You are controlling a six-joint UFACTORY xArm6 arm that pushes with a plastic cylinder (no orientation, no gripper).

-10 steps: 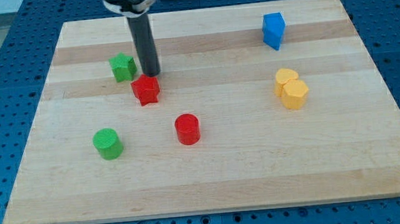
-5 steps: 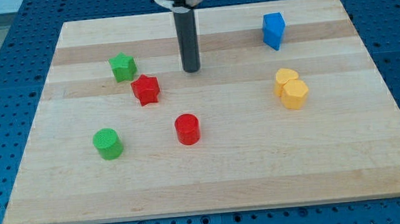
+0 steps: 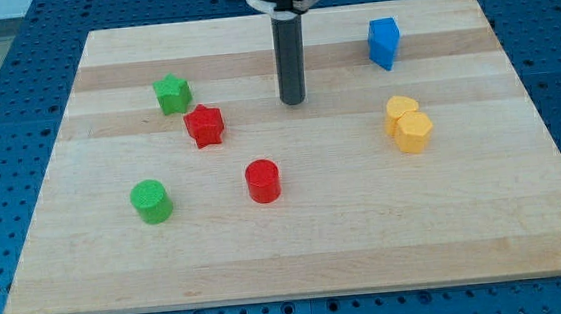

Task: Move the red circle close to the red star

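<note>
The red circle (image 3: 262, 180) sits on the wooden board (image 3: 298, 246) a little left of centre, toward the near edge, apart from everything else. The red star (image 3: 204, 125) lies farther back and to its left, with a clear gap of bare wood between them. Just beyond the red star, to its left, we see the green star (image 3: 171, 93), close beside it, though we cannot tell whether they touch. A green circle (image 3: 151, 201) rests left of the red circle. Our rod comes straight down, and my tip (image 3: 293, 103) rests on the board right of the red star and beyond the red circle, touching no block. On the right, two yellow blocks (image 3: 408, 123) press together, and a blue block (image 3: 384, 42) stands at the far right.
</note>
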